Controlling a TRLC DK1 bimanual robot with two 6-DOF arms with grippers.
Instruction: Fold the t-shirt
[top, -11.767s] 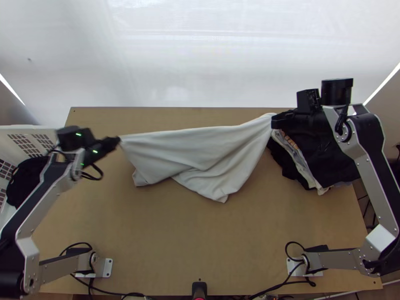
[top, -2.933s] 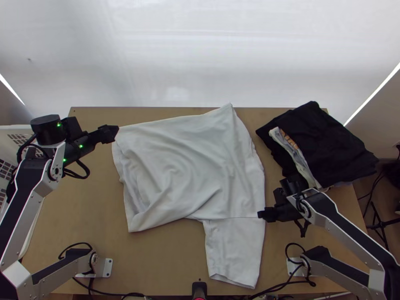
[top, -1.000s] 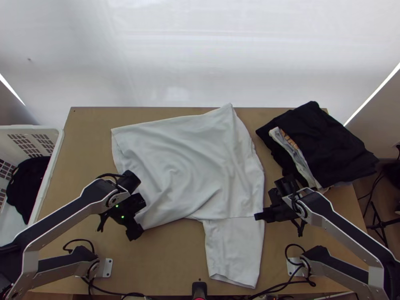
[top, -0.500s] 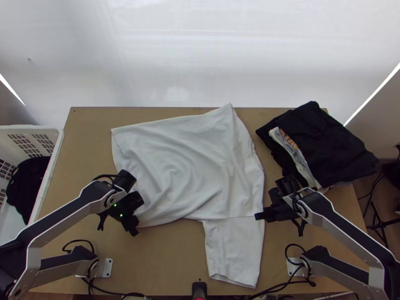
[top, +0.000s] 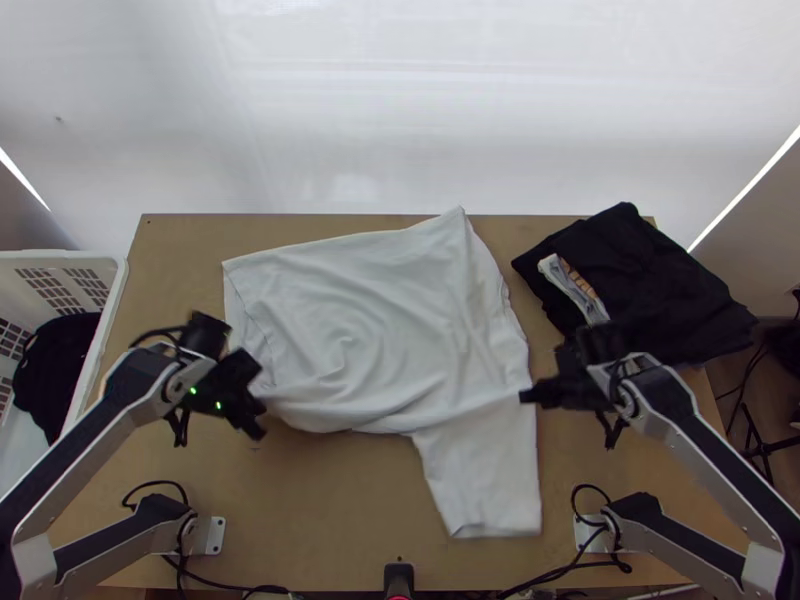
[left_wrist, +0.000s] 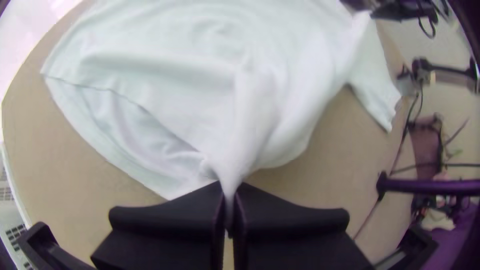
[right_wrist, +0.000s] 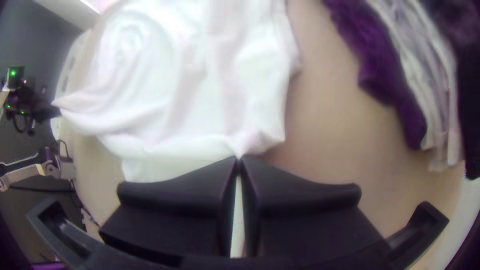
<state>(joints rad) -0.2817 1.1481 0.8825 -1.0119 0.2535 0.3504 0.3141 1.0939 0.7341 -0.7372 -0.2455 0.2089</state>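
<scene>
Light wooden table (top: 330, 530), spread, wrinkled white t-shirt (top: 370, 330) at the clock's centre: basket (top: 116, 290) at nine; left gripper (top: 258, 420) at eight, pinching cloth; right gripper (top: 525, 396) at four, clamped on its opposite edge; stacked dark clothes (top: 650, 280) at three.

My fingers (left_wrist: 165, 220) look smooth and matt, the t-shirt (top: 370, 320) creased matt cloth, the table (top: 330, 510) smooth wood, the left basket (top: 108, 320) plastic.

Two wrist close-ups, one steep overhead
</scene>
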